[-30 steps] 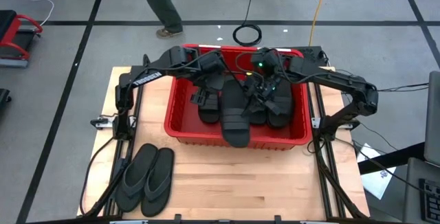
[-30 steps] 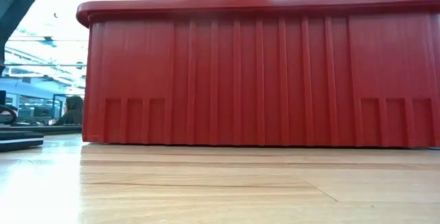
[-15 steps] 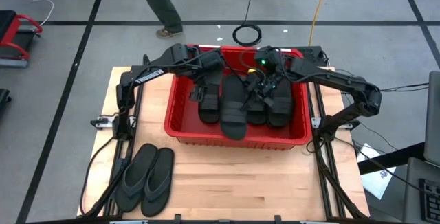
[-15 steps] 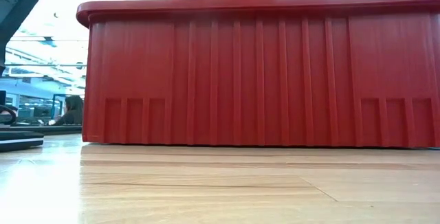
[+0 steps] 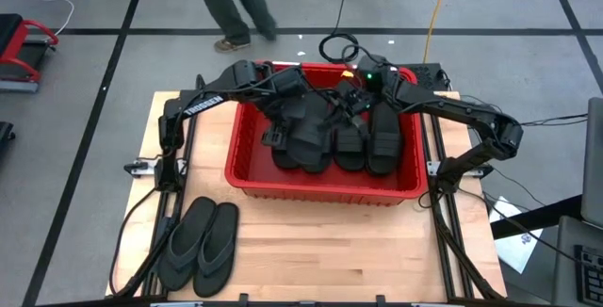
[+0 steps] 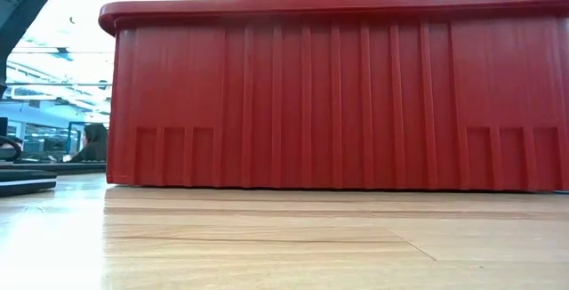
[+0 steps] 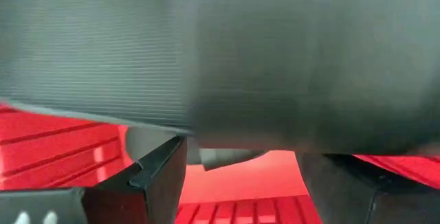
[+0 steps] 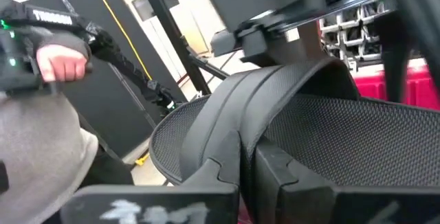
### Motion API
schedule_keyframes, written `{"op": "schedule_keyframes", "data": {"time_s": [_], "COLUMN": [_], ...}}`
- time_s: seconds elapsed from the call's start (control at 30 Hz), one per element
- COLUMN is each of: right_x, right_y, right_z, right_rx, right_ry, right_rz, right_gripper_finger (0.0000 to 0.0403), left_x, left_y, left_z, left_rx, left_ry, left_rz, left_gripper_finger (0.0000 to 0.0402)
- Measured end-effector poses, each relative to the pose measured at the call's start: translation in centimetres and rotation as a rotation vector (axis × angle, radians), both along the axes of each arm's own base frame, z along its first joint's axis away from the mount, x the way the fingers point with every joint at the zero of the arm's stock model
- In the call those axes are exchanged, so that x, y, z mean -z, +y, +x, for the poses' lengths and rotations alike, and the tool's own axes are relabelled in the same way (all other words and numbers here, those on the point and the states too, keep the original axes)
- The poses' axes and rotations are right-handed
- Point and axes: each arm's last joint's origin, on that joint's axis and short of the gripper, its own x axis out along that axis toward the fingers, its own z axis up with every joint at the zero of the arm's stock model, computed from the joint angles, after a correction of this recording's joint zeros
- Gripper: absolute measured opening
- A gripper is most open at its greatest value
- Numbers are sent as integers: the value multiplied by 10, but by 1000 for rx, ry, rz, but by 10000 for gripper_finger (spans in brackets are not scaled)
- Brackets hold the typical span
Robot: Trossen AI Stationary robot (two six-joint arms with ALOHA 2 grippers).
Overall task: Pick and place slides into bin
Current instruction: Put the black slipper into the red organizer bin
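Centrally in the high view, a slide (image 5: 306, 137) is pinched over the bin (image 5: 243, 173) by the right gripper (image 5: 341, 103); the left gripper (image 5: 294, 109) jaws are spread around it.

My right gripper (image 8: 240, 172) has its fingers pinched together on the strap of a slide (image 8: 330, 135), whose textured sole fills the view. The bin (image 8: 419, 80) shows red behind it. Off to one side a person's hand (image 8: 60, 60) grips a dark handle.
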Motion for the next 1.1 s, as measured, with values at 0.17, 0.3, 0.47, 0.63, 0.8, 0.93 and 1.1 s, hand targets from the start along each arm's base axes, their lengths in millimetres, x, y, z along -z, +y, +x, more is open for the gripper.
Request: {"op": "schedule_keyframes", "data": {"time_s": [0.17,0.3,0.47,0.63,0.8,0.93,1.1], "right_x": [6,20,31,28,28,26,26], "right_y": [2,5,10,16,18,22,28], "right_z": [-3,-5,-4,1,2,3,4], "right_rx": [-6,11,7,1,-43,-107,-152], "right_ry": [54,93,102,82,67,58,60], "right_rz": [6,-33,-42,-33,-10,45,71], "right_gripper_finger": [2,2,2,2,2,2,2], "left_x": [0,0,2,2,2,1,1], "left_y": [-1,2,12,17,15,14,17], "left_z": [0,-1,-4,-5,-4,-4,-4], "left_rx": [39,36,-8,-34,-35,-46,-71], "left_ry": [-10,6,29,15,14,17,32], "left_rz": [-41,25,50,7,7,19,86], "left_gripper_finger": [266,266,266,266,266,266,266]}}
